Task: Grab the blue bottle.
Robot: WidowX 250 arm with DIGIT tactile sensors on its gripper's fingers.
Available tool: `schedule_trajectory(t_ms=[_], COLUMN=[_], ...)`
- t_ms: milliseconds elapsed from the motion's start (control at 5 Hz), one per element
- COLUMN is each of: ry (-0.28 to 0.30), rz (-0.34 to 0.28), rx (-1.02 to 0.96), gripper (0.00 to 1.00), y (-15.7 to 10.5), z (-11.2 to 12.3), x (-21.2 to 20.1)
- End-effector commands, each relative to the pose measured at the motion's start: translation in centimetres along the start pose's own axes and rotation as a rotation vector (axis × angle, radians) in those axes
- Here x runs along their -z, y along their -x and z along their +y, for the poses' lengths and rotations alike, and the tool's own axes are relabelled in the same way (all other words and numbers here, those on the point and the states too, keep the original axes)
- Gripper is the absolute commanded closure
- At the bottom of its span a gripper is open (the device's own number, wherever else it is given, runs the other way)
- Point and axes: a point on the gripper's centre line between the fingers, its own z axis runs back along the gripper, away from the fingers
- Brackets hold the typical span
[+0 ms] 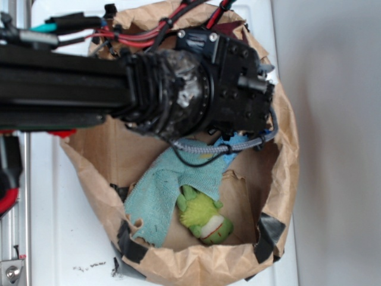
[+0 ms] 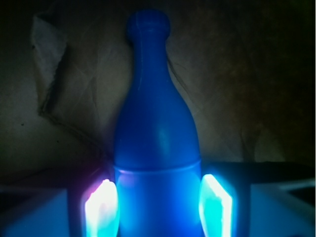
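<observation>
The blue bottle fills the middle of the wrist view, glossy, with its narrow neck and rounded lip pointing to the top of the frame, over crumpled brown paper. My gripper has its two glowing pads pressed against both sides of the bottle's cylindrical body, shut on it. In the exterior view the black wrist housing reaches down into the paper bag and hides the bottle.
A brown paper bag with taped, rolled-down edges surrounds the gripper. Inside lie a pale teal cloth and a green plush toy. A light-blue piece shows under the wrist. A metal rail runs along the left.
</observation>
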Motion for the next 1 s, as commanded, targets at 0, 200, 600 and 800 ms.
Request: schedule_trajectory(t_ms=[0,200,600,800], ry=[0.004,0.024,0.064,0.075], rz=[-0.055,-0.063,-0.038,-0.082], rx=[-0.009,0.052,0.143,0.204], gripper=[1.00,1.00,1.00,1.00], y=[0.4,0.8,0.7,1.0], z=[1.6,2.0,1.9,2.3], x=[-1.9,-4.4,-11.7,-14.0])
